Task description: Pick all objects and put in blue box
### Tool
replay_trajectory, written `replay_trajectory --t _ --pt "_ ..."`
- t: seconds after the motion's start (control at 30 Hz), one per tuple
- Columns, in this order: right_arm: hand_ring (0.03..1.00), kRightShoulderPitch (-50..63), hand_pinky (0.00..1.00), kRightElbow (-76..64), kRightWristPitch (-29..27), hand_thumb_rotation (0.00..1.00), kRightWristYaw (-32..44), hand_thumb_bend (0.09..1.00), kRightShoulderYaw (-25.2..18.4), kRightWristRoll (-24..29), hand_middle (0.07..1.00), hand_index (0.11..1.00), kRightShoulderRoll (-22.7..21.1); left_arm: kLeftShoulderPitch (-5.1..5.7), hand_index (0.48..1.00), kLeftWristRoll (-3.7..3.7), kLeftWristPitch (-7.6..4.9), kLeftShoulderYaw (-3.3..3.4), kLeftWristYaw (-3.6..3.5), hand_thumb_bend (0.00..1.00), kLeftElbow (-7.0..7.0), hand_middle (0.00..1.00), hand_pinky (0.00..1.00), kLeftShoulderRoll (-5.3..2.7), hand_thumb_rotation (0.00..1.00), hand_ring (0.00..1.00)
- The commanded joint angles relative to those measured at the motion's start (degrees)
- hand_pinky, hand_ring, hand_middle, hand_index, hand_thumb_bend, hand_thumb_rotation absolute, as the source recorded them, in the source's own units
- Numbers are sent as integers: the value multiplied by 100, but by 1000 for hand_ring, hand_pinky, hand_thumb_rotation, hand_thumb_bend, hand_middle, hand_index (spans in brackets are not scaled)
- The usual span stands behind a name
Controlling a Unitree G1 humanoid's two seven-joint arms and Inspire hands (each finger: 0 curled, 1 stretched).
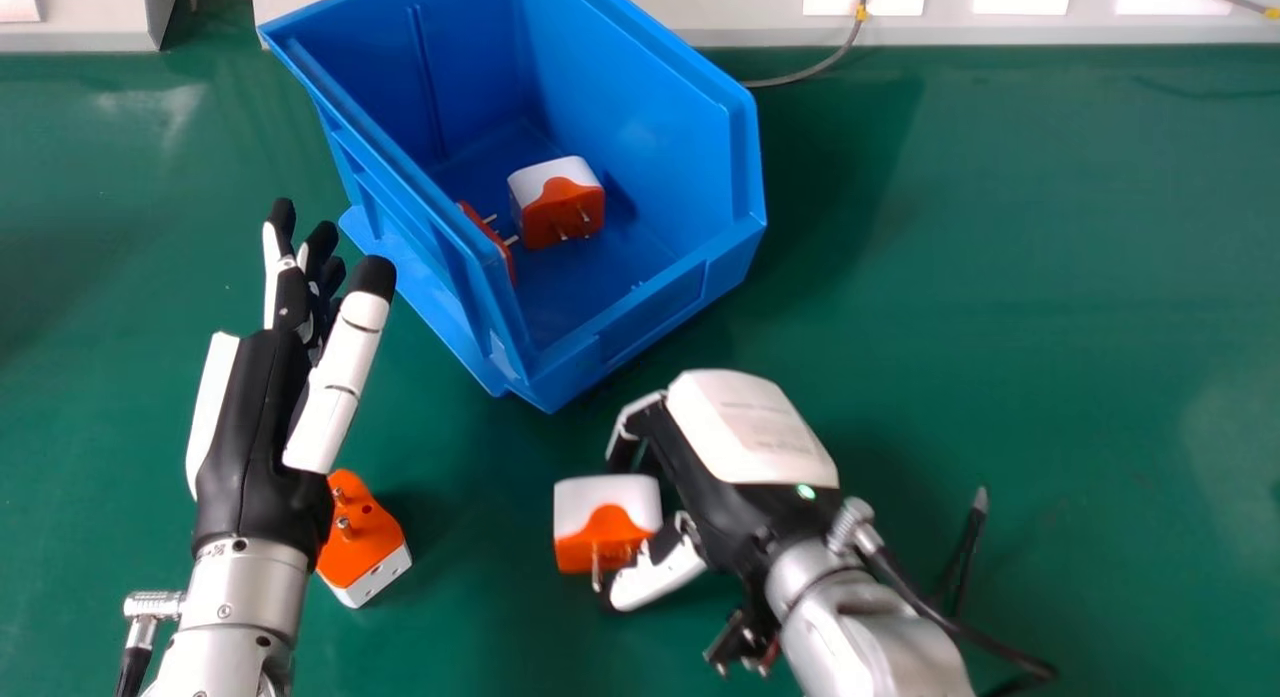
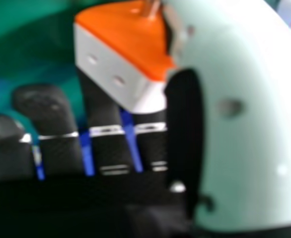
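The table (image 1: 1000, 307) is green, and on it is a big blue box (image 1: 630, 87) with a white and orange plug (image 1: 555, 212) and a bit of another orange plug (image 1: 496, 242) showing inside. The right hand (image 1: 715, 507) pinches one plug (image 1: 605, 502) near the box, outside it. The left hand (image 1: 262, 427) is open, with one more plug (image 1: 365, 542) by its wrist.

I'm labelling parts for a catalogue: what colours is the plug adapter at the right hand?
Orange and white, showing best in the head view.
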Motion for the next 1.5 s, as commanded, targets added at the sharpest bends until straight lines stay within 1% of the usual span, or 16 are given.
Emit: replay_trajectory --t 0.0,0.23,0.27,0.4,0.47,0.5,0.53,0.57,0.6,0.63,0.7,0.83,0.93,1.1,1.37,1.47 --pt "127 221 67 -650 2 0 55 517 -185 9 469 491 -149 -32 1000 8 -27 35 -39 645 -169 1000 1000 76 819 1000" --pt "114 587 57 -1682 -26 0 208 515 -514 -139 469 490 -450 -68 1000 4 -3 65 -63 651 -129 1000 1000 101 820 1000" --pt "117 599 59 -1814 -34 0 243 512 -566 -158 451 488 -480 -67 1000 0 -3 69 -66 652 -127 1000 1000 102 820 1000" --pt "126 525 68 -2274 -195 0 232 512 -882 49 456 481 -489 -98 1000 -59 -76 101 -116 649 -60 1000 1000 111 820 1000" --pt "125 394 71 -2379 -325 50 161 501 -1028 145 364 477 -448 -91 1000 -58 -101 103 -122 643 -62 1000 1000 106 818 1000" --pt "125 309 71 -2414 -379 50 154 501 -1098 196 364 477 -413 -85 1000 -56 -108 103 -119 643 -68 1000 1000 100 818 1000" --pt "119 208 66 -2436 -429 67 153 498 -1159 238 323 475 -383 -77 1000 -57 -115 104 -116 640 -75 1000 1000 94 816 1000" --pt "119 91 66 -2441 -478 67 154 498 -1209 261 323 475 -358 -69 1000 -54 -125 107 -112 640 -78 1000 1000 91 816 1000" --pt "110 -43 58 -2419 -524 81 151 495 -1250 277 286 474 -339 -64 1000 -44 -135 108 -105 641 -74 1000 1000 91 815 1000" --pt "110 -128 58 -2399 -558 81 150 495 -1277 283 286 474 -326 -62 1000 -37 -143 109 -101 641 -70 1000 1000 92 815 1000" --pt "97 -381 46 -2289 -634 100 143 491 -1322 272 235 472 -303 -52 1000 -25 -158 109 -95 651 -71 1000 1000 90 816 1000" --pt "93 -1066 40 -1898 -783 117 165 488 -1364 191 202 471 -282 -31 1000 -27 -174 108 -77 662 -80 1000 1000 54 818 1000" --pt "93 -1576 40 -1561 -890 125 178 486 -1362 154 188 470 -310 -36 1000 -27 -238 110 -79 668 -36 1000 1000 41 819 1000" --pt "93 -2510 41 -747 -1000 132 163 485 -1276 125 173 469 -213 5 1000 -27 -336 126 -89 672 -8 1000 1000 39 819 1000" --pt "92 -4346 41 1743 -1155 135 -381 485 -1003 150 180 471 361 117 1000 -67 -444 186 -115 657 36 1000 1000 50 817 1000" --pt "99 -4830 44 2599 -1162 136 -603 486 -931 191 196 473 588 160 1000 -74 -418 192 -108 641 -21 1000 1000 33 813 1000"
